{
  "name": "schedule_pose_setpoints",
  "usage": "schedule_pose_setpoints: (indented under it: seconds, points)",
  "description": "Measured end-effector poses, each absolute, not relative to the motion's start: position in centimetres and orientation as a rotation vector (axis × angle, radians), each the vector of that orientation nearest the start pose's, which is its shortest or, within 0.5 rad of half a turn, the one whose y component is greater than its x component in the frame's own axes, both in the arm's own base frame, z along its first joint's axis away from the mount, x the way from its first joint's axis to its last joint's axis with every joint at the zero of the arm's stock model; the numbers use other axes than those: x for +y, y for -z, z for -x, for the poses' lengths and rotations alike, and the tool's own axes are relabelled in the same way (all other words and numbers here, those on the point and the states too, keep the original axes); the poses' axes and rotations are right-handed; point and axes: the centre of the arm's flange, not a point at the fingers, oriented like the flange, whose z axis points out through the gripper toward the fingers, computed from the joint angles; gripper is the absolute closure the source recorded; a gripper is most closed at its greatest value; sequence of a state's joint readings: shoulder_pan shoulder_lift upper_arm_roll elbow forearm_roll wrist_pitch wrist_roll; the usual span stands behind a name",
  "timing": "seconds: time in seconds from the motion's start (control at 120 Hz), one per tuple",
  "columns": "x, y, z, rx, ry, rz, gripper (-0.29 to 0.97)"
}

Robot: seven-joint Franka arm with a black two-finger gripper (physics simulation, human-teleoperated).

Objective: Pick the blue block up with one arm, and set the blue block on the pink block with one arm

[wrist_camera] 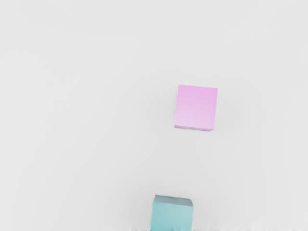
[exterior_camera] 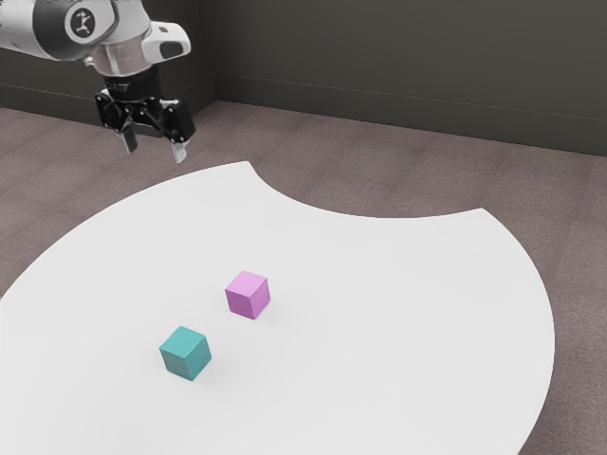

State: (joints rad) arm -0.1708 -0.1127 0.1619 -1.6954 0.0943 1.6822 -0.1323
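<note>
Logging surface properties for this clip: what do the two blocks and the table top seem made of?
Blue block: teal, matte, even colour, no grain or glare; plastic or painted wood, cannot tell which. Pink block: same flat matte finish, crisp edges; likely the same material. Table: smooth plain white, textureless, soft shadows only; perhaps laminate.

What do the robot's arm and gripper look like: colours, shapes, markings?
The arm has rounded white casing, with a dark round joint cap bearing a white marking. The gripper is black and blocky, its two fingers ending in pale tips.
</note>
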Motion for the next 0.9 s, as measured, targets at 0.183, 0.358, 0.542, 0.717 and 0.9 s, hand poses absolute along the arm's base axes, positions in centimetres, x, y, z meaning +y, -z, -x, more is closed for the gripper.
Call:
schedule_pose_setpoints:
  seconds: [0.183,0.358,0.542,0.717,0.9]
  points:
    - [2.0,-58.7,-49.3,-0.172,0.064,3.077,0.00]
    - [1.7,-52.2,-47.9,-0.188,-0.039,3.090,0.00]
    - [0.5,-43.0,-46.8,-0.229,-0.094,3.118,0.00]
    - [-0.2,-39.4,-46.0,-0.298,-0.026,3.160,0.00]
    - [-0.3,-36.9,-45.9,-0.315,-0.009,3.166,0.00]
